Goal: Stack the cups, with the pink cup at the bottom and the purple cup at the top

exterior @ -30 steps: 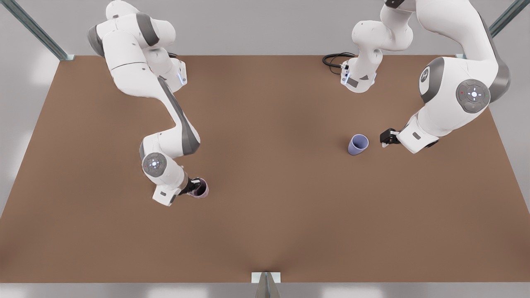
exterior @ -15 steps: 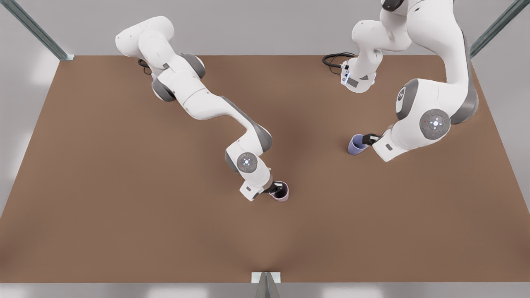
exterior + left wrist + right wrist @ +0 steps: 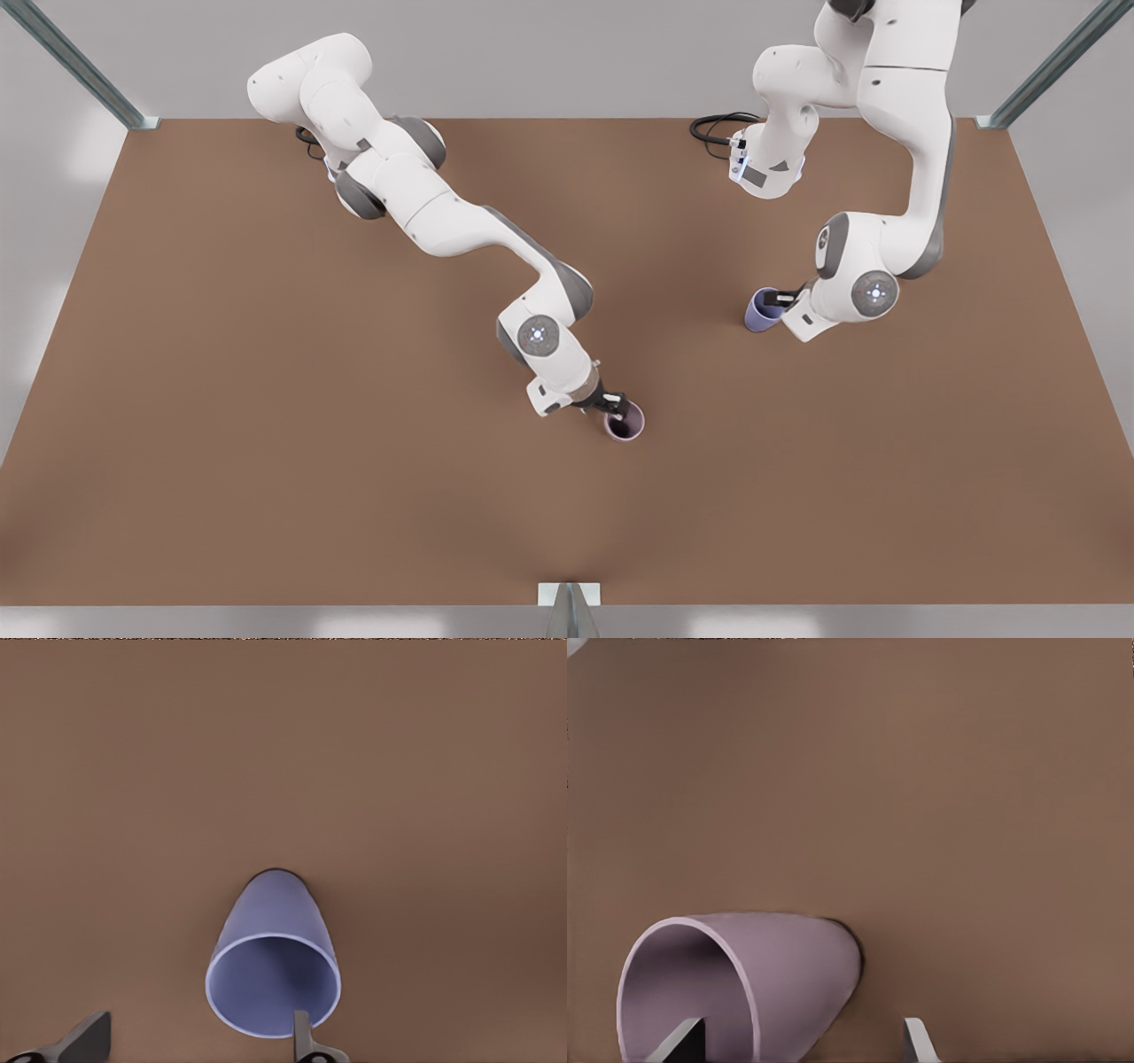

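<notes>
The brown desk (image 3: 266, 443) carried the two cups well apart: the purple cup (image 3: 764, 310) stood upright out toward three o'clock, and the pink cup (image 3: 625, 425) stood nearer the middle, toward six. The left hand (image 3: 780, 299) straddled the purple cup's rim with fingers apart, one finger (image 3: 303, 1034) inside the mouth. The right hand (image 3: 614, 408) likewise straddled the pink cup's wall, fingers spread, though both sets of fingertips were partly cut off.
</notes>
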You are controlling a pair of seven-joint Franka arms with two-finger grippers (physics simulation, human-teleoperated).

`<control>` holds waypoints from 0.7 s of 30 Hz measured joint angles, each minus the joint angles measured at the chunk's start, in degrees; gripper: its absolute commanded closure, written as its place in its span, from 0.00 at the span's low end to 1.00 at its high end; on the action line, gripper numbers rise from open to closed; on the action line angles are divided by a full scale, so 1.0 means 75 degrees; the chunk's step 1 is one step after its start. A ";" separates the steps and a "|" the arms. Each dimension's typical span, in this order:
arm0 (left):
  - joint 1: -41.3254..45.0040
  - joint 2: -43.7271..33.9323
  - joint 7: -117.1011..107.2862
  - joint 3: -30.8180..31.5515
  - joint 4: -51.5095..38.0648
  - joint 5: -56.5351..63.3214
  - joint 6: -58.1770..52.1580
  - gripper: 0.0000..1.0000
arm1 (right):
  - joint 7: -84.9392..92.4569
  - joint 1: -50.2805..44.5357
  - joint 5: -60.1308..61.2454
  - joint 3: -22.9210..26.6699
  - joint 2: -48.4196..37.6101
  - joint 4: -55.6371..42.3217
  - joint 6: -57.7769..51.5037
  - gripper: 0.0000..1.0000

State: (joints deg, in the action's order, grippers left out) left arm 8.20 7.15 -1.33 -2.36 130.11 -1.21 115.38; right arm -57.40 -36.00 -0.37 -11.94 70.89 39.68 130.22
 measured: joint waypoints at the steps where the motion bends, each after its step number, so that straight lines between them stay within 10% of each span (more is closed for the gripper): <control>1: -0.0031 0.0012 0.0021 -0.0001 0.0159 0.0000 0.0199 0.00 | -0.0108 -0.0002 0.0000 -0.0001 0.0001 0.0000 0.0015 0.00; 10: -0.0049 0.0190 0.0168 -0.0001 0.0825 -0.0002 0.1531 0.00 | -0.0851 -0.0152 -0.0031 0.0053 -0.0094 0.0034 -0.0103 0.00; 14: -0.0049 0.0229 0.0186 0.0010 0.0878 0.0024 0.1863 0.67 | -0.1055 0.0429 -0.0039 0.0018 -0.1282 0.0093 -0.0894 0.00; 21: -0.0042 0.0347 0.0056 0.0021 0.0865 0.0098 0.2000 0.79 | 0.0366 0.4031 -0.0187 0.0067 -0.7332 0.5039 -0.4040 0.00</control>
State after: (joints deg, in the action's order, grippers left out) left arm 7.88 9.75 -0.91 -2.20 136.59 -0.47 130.38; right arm -54.65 -5.77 -1.77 -11.43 15.90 77.47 99.92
